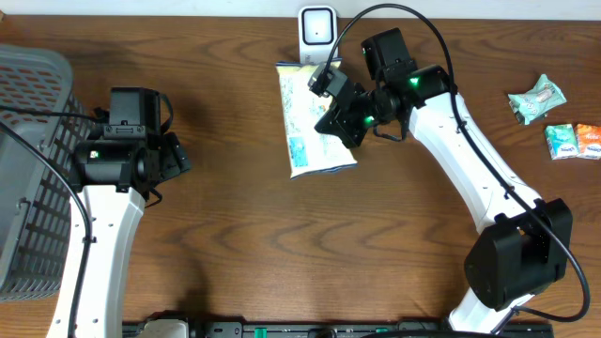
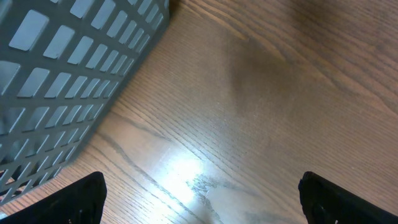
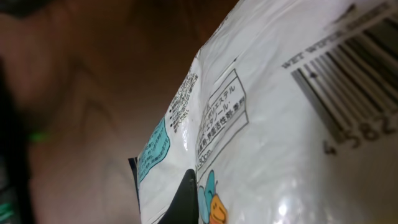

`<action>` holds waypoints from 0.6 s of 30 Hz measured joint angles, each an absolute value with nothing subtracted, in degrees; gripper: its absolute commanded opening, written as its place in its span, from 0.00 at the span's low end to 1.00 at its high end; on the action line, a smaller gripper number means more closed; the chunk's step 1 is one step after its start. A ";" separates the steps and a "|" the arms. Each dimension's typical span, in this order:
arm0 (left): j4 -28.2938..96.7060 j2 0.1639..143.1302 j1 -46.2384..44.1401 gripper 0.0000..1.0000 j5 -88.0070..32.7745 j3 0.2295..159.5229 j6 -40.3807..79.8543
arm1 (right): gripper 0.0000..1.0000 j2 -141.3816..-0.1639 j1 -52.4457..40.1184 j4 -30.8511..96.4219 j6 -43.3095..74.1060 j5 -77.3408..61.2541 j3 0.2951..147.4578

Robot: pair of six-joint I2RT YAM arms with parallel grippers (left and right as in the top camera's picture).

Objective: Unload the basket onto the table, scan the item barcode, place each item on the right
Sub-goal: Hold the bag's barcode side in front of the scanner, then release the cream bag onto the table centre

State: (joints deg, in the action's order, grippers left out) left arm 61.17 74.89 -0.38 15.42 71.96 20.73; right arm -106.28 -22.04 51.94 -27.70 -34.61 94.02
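White glossy plastic wipes packet (image 3: 267,124), long axis near-to-far, is pinched near the middle of its face by the closed right gripper (image 1: 343,117), just near the white upright scanner (image 1: 317,28); left gripper (image 1: 174,155) gapes empty, well apart.

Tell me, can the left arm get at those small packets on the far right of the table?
Probably not. The small packets lie at the opposite edge, past the right arm, while the left gripper sits open beside the basket.

pkg (image 1: 302,113) before scanner (image 1: 317,26), basket (image 1: 38,94) left
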 measured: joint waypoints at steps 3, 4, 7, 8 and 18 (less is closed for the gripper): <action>61.19 74.89 -0.38 0.98 15.42 71.96 20.73 | 0.01 -106.28 -22.00 50.98 -27.99 -31.33 94.02; 61.19 74.89 -0.38 0.98 15.42 71.96 20.73 | 0.01 -106.28 -22.00 50.68 -28.01 -30.79 94.02; 61.19 74.89 -0.38 0.98 15.42 71.96 20.73 | 0.01 -106.28 -22.00 49.84 -28.08 -30.63 94.02; 61.19 74.89 -0.38 0.98 15.42 71.96 20.73 | 0.01 -106.28 -22.00 49.54 -28.16 -30.92 94.02; 61.19 74.89 -0.38 0.98 15.42 71.96 20.73 | 0.01 -106.28 -22.00 48.73 -34.17 -41.43 94.02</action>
State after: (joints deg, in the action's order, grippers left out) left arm 61.19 74.89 -0.38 15.42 71.96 20.73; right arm -106.28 -22.00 48.73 -34.17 -41.43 94.02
